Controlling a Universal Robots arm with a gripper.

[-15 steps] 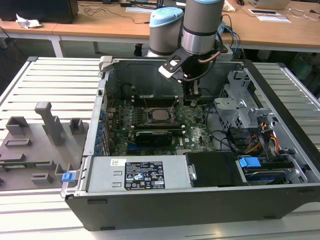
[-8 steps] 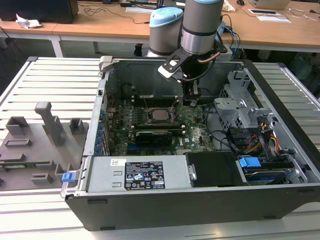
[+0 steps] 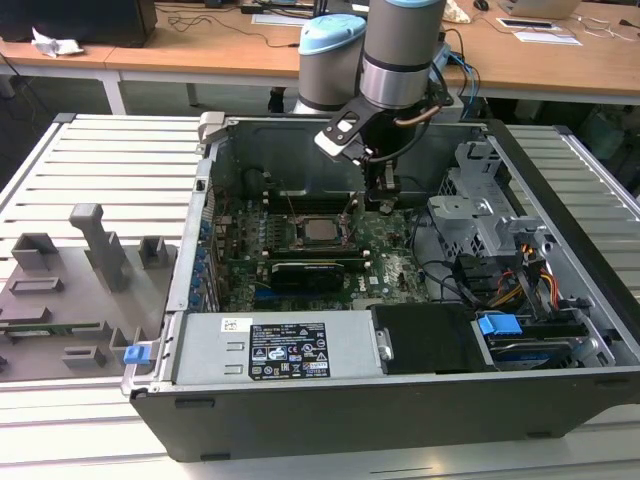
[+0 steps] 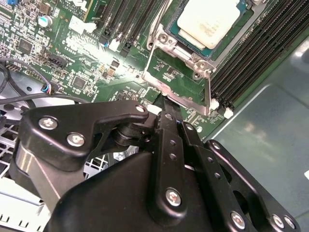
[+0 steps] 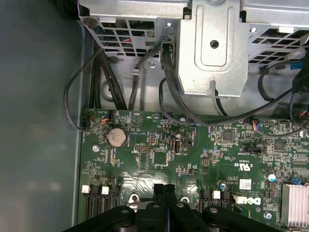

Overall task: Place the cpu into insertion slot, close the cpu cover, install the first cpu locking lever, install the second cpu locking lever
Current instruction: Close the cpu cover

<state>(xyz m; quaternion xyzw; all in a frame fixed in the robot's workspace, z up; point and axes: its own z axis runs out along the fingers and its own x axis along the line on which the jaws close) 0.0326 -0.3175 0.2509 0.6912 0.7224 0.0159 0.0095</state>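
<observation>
Pincer point(image 5: 164, 189) fingers sat together with nothing seen between them, tips just beside the square black metal-rimmed insertion slot point(image 3: 301, 232) on the green motherboard point(image 5: 159, 145). The pale silver square cpu point(image 4: 207, 19) lay in that slot, with the dark silver hinged metal cpu cover point(image 4: 161, 41) standing open beside it.

A big pale grey table point(image 3: 110, 150) with long slats holds everything. An open dark computer box point(image 3: 330, 410) sits on it in the middle. Just beside the box, on the exterior view's left, lies a flat grey plate point(image 3: 40, 300) with small grey blocks standing on it
</observation>
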